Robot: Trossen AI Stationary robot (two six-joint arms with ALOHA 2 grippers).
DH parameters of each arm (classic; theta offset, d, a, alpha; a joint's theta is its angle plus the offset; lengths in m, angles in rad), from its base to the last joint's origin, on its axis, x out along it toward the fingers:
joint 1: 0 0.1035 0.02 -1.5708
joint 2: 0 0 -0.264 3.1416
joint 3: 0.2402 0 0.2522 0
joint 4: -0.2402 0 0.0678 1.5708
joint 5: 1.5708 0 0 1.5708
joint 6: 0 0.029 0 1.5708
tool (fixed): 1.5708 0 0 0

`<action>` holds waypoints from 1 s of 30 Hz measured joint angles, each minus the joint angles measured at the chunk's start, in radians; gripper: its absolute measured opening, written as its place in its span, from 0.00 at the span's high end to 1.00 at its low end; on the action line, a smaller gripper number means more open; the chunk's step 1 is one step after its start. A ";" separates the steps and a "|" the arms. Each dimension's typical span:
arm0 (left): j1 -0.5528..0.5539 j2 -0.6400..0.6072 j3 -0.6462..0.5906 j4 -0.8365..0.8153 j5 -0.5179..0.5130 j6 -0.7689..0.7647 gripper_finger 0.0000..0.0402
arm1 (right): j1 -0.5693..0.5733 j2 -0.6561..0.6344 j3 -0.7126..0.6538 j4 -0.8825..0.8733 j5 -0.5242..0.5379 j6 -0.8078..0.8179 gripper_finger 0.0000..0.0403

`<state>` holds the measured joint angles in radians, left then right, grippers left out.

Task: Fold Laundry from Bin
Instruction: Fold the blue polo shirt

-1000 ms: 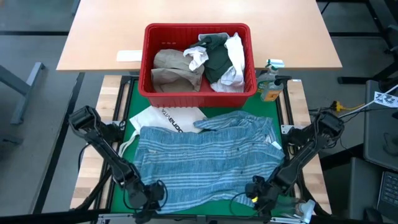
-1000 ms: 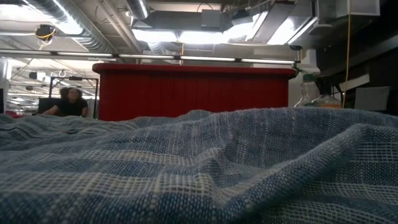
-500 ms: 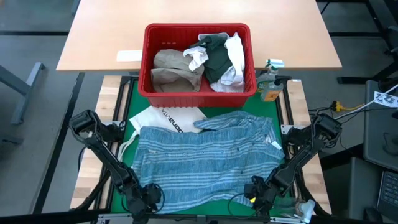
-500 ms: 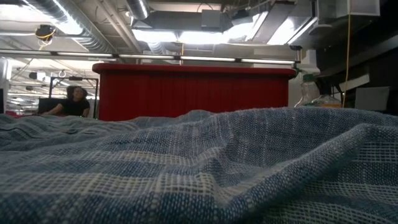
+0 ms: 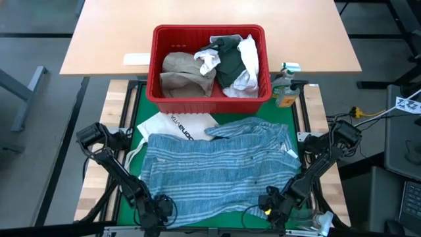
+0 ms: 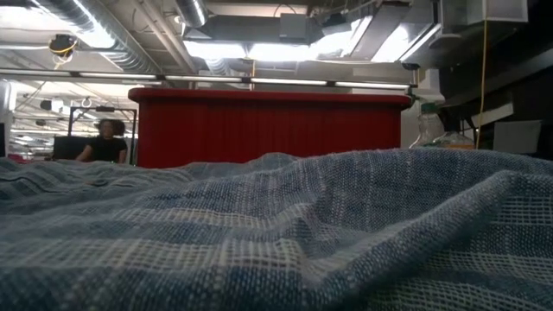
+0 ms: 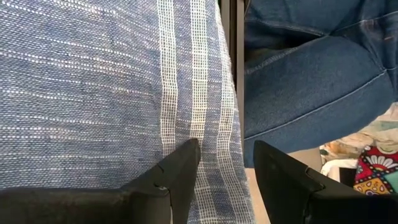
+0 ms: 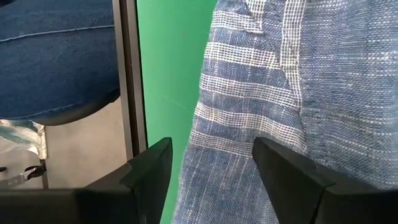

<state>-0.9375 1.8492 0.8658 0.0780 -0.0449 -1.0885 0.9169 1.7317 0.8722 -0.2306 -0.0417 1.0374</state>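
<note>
Writing: white tote bag (image 5: 176, 124) carries black lettering, partly covered and upside down from above; cannot read the word. White label (image 5: 137, 58) on the far wooden table (image 5: 105, 39), text too small to read.
Blue-striped cloth: (image 5: 217, 168) spread flat over the green mat (image 5: 140, 108), covering most of it, overlapping the tote's near edge; fills the foreground in the low view (image 6: 276, 233).
Bin: red (image 5: 209, 62), at the mat's far edge, holding a tan shirt (image 5: 184, 72), a dark green-grey top (image 5: 230, 62) and white pieces (image 5: 248, 52).
Bottle: (image 5: 285, 89) just beside the bin's right end.
Left gripper: (image 5: 156, 209) at the cloth's near-left corner; fingers (image 7: 180, 168) parted over the hem, nothing clamped.
Right gripper: (image 5: 275, 201) at the near-right corner; fingers (image 8: 149, 168) spread wide above the cloth edge and mat, holding nothing.
Change: left arm's elbow has drifted slightly right and nearer; right gripper slightly lower; cloth and bin unchanged.
Background: a seated person (image 6: 105, 142) has shifted a little.
</note>
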 joint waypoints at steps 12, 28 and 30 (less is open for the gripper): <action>0.074 -0.050 -0.003 -0.155 0.079 -0.001 0.68 | -0.001 0.001 -0.001 0.000 0.026 -0.075 0.41; 0.100 -0.112 -0.006 -0.308 0.045 -0.007 0.75 | -0.095 -0.002 -0.001 -0.009 -0.041 -0.104 0.41; 0.093 -0.112 -0.006 -0.309 0.019 -0.002 0.75 | -0.094 -0.001 -0.001 -0.010 -0.040 -0.104 0.41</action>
<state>-0.8448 1.7370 0.8597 -0.2306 -0.0262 -1.0908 0.8224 1.7311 0.8711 -0.2410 -0.0818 0.9331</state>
